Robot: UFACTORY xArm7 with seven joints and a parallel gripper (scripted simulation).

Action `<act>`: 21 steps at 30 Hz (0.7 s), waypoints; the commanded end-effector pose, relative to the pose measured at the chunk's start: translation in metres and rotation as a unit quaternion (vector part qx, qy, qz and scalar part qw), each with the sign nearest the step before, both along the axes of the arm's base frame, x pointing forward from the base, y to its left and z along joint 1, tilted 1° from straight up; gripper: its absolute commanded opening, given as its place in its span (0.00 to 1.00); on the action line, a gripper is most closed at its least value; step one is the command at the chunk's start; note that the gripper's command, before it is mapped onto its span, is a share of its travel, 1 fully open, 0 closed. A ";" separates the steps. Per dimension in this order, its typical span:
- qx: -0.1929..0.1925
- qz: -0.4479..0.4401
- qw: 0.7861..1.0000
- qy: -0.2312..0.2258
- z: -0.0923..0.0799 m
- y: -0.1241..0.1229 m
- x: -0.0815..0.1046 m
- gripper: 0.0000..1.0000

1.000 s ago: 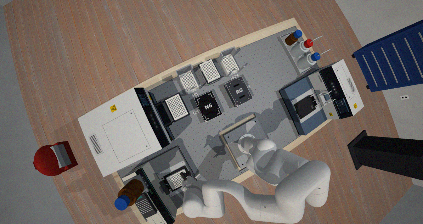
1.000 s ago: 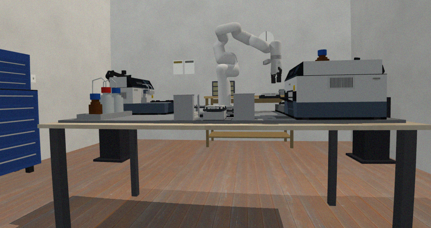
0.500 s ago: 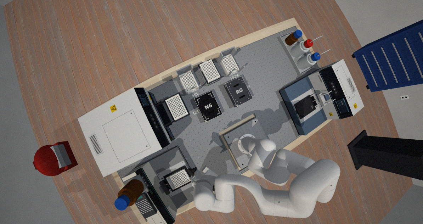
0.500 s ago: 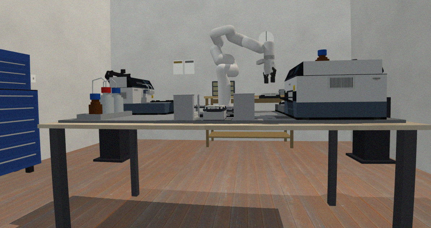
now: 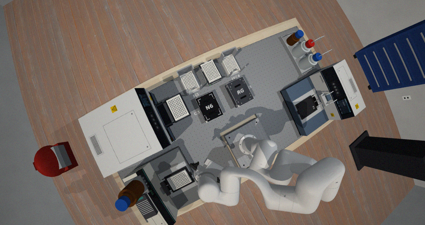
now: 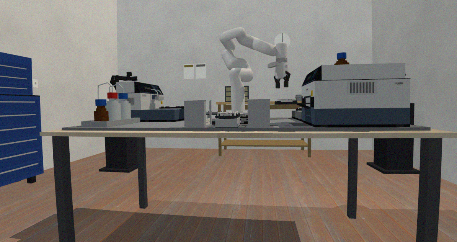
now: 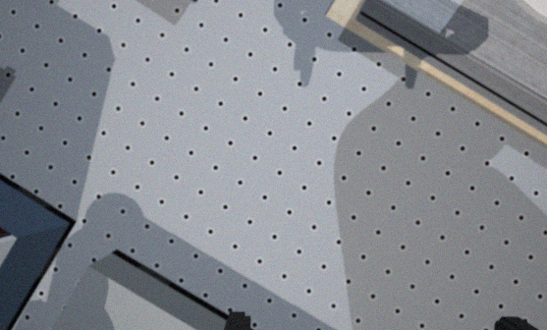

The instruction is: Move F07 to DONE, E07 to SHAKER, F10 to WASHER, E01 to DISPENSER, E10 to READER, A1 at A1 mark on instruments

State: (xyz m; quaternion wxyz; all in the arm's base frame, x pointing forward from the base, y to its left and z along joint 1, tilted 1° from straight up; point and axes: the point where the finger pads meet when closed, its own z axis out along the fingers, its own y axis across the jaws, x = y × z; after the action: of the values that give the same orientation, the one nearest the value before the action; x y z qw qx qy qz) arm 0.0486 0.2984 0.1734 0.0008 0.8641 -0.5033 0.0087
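My gripper point(image 6: 281, 81) is open and empty, high above the perforated deck. It also shows in the top view point(image 5: 196, 167), just right of a white well plate point(image 5: 179, 179) seated on the instrument with the brown bottle. In the wrist view only the two fingertips show at the bottom edge, over bare deck. Another plate point(image 5: 177, 107) lies on the drawer of the big white instrument. Three more plates sit at the back: in the left rack point(image 5: 189, 80), between the racks point(image 5: 210, 71), and in the right rack point(image 5: 230, 64). The blue instrument's dark nest point(image 5: 306, 109) holds no plate. Plate labels are unreadable.
Nest N6 point(image 5: 209, 106) and nest RG point(image 5: 240, 92) stand empty mid-deck. The arm's base plate point(image 5: 244, 141) sits at the front edge. A bottle tray point(image 5: 303, 51) is at the far right corner. The big white instrument point(image 6: 354, 95) rises beside the gripper.
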 end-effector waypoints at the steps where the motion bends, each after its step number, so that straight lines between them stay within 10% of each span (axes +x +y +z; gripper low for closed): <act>1: 0.003 0.001 1.000 -0.001 0.002 -0.002 0.009 1.00; 21: 0.002 0.065 0.998 -0.001 0.003 -0.021 0.060 1.00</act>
State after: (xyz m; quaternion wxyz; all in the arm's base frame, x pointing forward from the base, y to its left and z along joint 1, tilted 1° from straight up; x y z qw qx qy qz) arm 0.1041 0.2770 0.1745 0.0009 0.8947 -0.4466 0.0085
